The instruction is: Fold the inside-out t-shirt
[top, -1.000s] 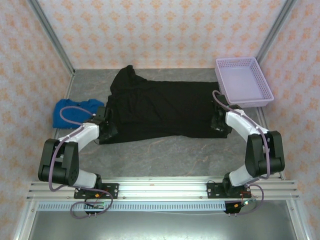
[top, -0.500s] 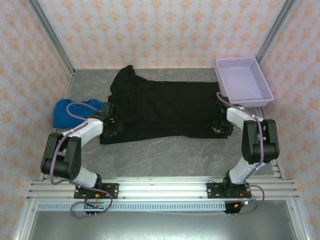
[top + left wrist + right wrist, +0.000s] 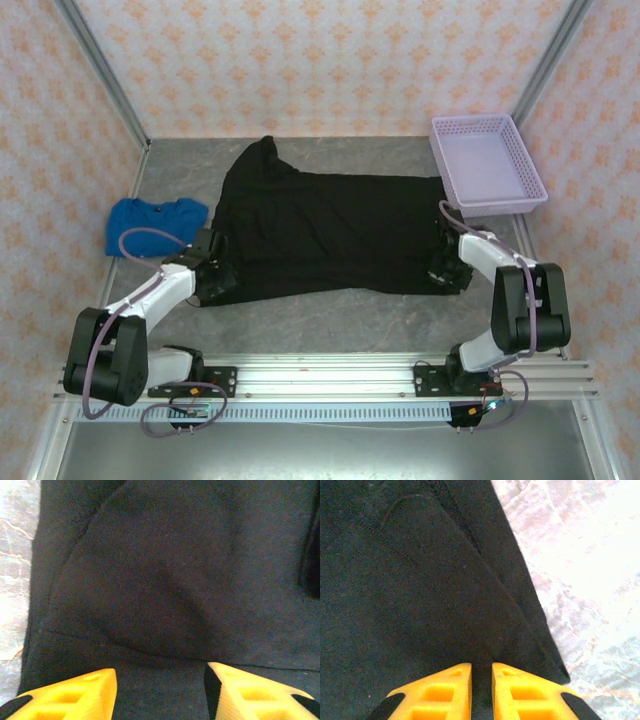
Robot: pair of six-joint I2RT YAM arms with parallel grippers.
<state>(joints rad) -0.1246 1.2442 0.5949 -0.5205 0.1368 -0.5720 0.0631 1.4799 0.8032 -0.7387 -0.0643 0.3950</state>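
Left end effector (image 3: 160, 695): the yellow fingers (image 3: 65, 695) stand spread, with black cloth lying flat between and beyond them and a seam line crossing just ahead of the tips; nothing is visibly gripped. Right end effector (image 3: 481, 690): the fingers are pressed almost together, a thin sliver of black cloth sits in the slit between them, and the grip is judged to be a pinch on the fabric close to its edge, where the pale stone-patterned surface (image 3: 330, 320) begins just to one side. From above, the inside-out t-shirt (image 3: 330, 235) lies spread across the middle of the surface with its long axis running left to right and one bunched part reaching toward the far wall at the left; the left end effector sits at its near-left corner and the right one at its near-right corner, both low on the cloth. Step in hand, as judged: securing the two near corners before the fabric is lifted or turned. The next move calls for the left fingers to come together on the cloth, so that both corners can rise evenly; an uneven hold would let the floppy fabric sag or twist. A blue garment (image 3: 155, 222) lies just left of the shirt, and a lavender basket (image 3: 498, 204) stands at the far right.
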